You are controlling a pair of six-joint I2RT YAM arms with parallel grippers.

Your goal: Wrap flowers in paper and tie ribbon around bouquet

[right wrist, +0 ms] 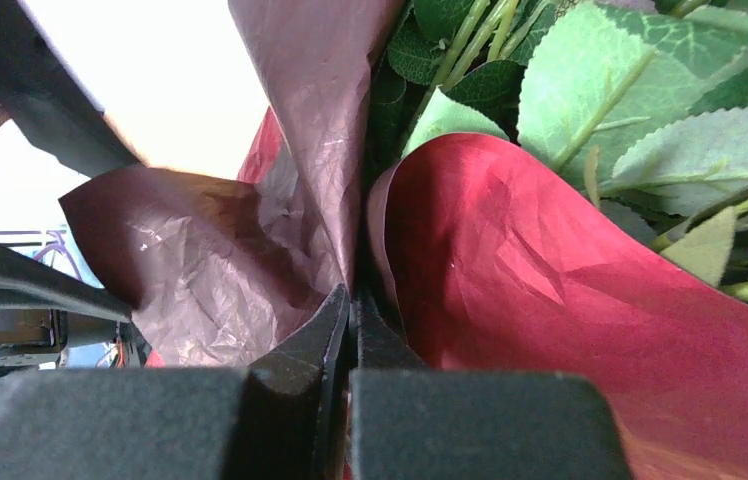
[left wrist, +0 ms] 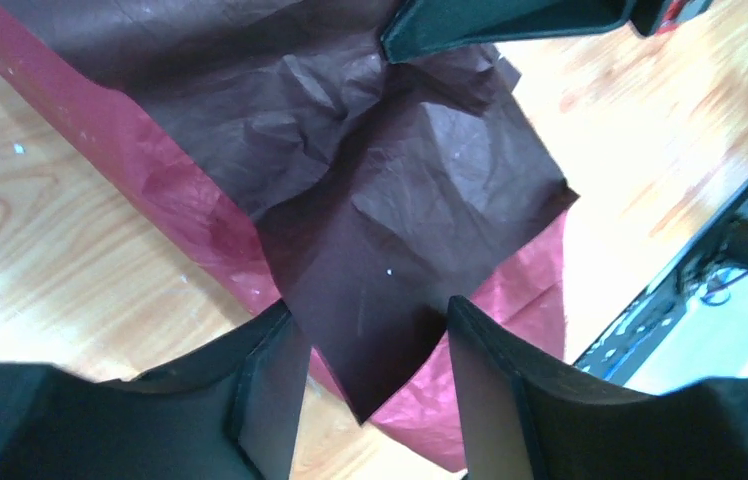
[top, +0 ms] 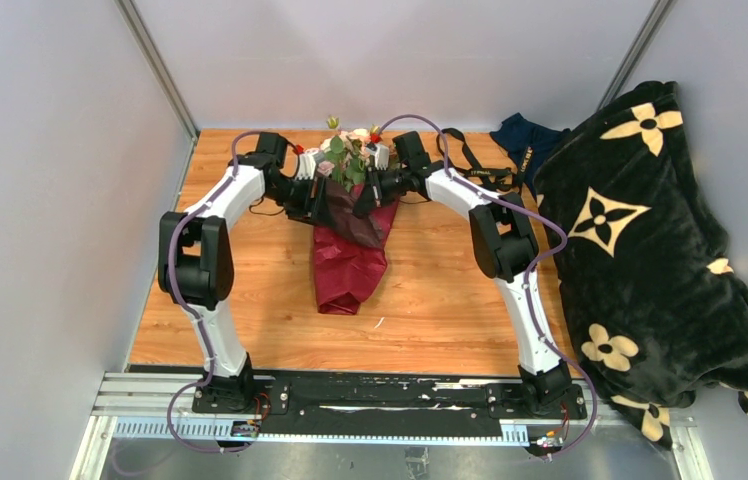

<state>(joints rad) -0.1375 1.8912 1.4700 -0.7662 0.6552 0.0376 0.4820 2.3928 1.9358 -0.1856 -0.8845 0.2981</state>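
**A:** What were the right fingers (right wrist: 305,350) doing?

**B:** They were pressed together, pinching a fold of the dark red paper (right wrist: 510,260) right against the flowers' (right wrist: 590,90) leaves. The left fingers (left wrist: 510,380) stood spread. A loose corner of the paper lay between them, apparently ungripped.

**A:** So how should the wrap have gone?

**B:** I'd judge the left should close on that corner and draw it snugly across the stems. The right should let go only once the left has gripped, or the cone would slacken.

**A:** Room to move?

**B:** Open worktop (top: 430,300) lay on the near side of the bouquet (top: 350,215) and to its left. To its right the ribbon (top: 470,160) lay close. Beyond that, a navy cloth (top: 525,140) and a black flowered blanket (top: 650,260) crowded that edge. The back wall stood just beyond the bouquet.
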